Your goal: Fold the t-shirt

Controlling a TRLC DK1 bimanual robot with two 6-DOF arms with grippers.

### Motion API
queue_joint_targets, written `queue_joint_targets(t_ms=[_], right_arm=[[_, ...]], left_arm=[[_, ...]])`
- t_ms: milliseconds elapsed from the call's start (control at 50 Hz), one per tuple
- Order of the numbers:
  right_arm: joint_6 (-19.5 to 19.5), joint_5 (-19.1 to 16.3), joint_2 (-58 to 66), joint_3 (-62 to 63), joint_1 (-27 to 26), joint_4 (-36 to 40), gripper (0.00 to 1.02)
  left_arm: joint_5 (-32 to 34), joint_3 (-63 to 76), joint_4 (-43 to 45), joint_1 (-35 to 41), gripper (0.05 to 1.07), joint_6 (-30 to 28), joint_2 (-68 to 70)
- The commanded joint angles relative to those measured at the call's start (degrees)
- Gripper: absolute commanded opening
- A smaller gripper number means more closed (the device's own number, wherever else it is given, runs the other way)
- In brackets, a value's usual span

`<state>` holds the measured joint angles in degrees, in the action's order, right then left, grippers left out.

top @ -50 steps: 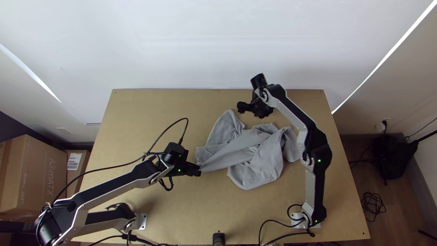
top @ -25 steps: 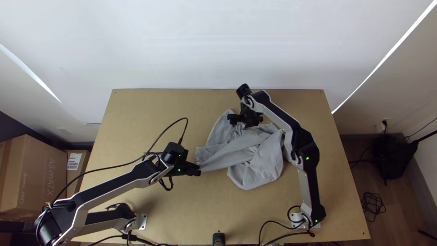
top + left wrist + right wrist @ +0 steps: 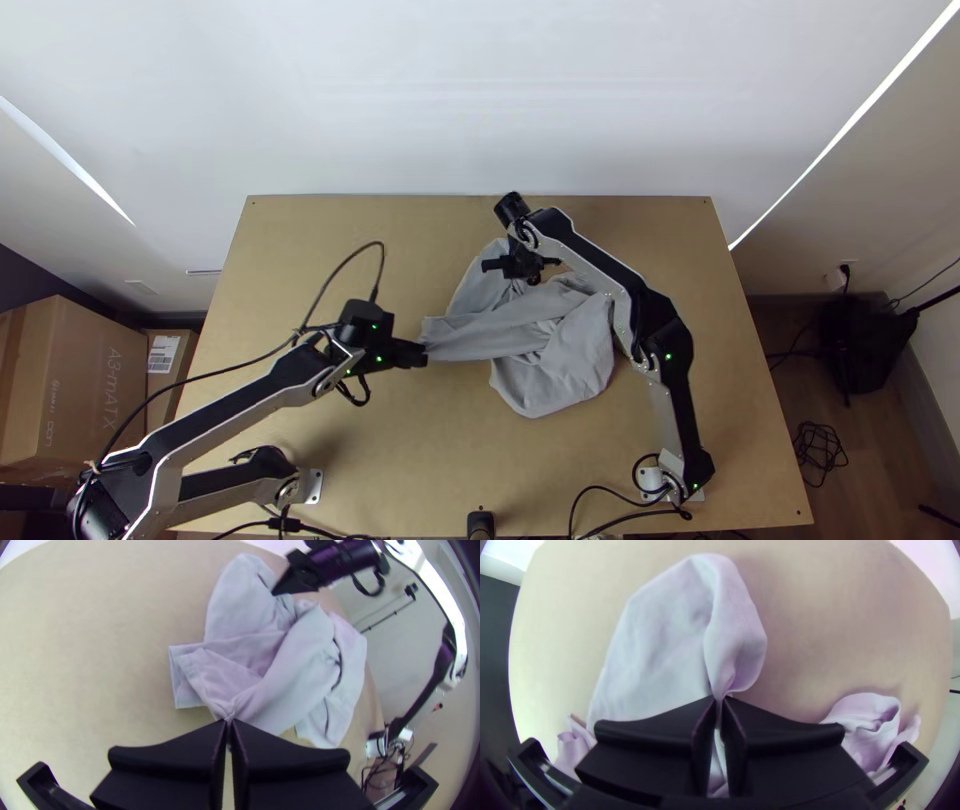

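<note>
as left gripper (image 3: 424, 355) pinches the bunched t-shirt (image 3: 565, 365), right gripper (image 3: 532, 279) seemingly likewise

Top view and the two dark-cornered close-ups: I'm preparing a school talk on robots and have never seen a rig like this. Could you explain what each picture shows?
The machine is a pair of jointed robot arms, left and right, mounted at a light wooden table. The top view looks steeply down on them from a fixed camera. Each close-up comes from a camera on one arm's wrist, so that arm's own black fingers fill the bottom edge.

On the table lies a grey t-shirt, bunched and creased. The left gripper pinches a gathered bit at its left end; the right gripper pinches a fold near its far side.
</note>
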<state>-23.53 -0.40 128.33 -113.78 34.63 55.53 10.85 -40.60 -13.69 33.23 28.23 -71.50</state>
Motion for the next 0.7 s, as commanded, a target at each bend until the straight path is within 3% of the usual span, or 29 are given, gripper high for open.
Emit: queue_joint_targets(t_ms=[0,160,400,680], right_arm=[[-1.1,0.8,-9.1,-0.5,-0.7,-4.4,0.02],[-3.0,0.8,-16.2,-0.5,-1.7,-11.6,0.02],[-5.9,0.8,-21.8,0.1,-2.2,-18.5,0.02],[-6.0,0.8,-21.1,6.3,-0.7,-25.3,0.02]], left_arm=[[-1.1,-4.0,0.5,-5.0,0.08,-2.1,2.0],[-1.0,-10.1,0.0,-10.1,0.08,-4.8,3.5],[-1.0,-11.1,-0.5,-10.4,0.08,-5.9,5.0],[-0.9,-7.7,0.0,-9.9,0.08,-5.3,5.8]])
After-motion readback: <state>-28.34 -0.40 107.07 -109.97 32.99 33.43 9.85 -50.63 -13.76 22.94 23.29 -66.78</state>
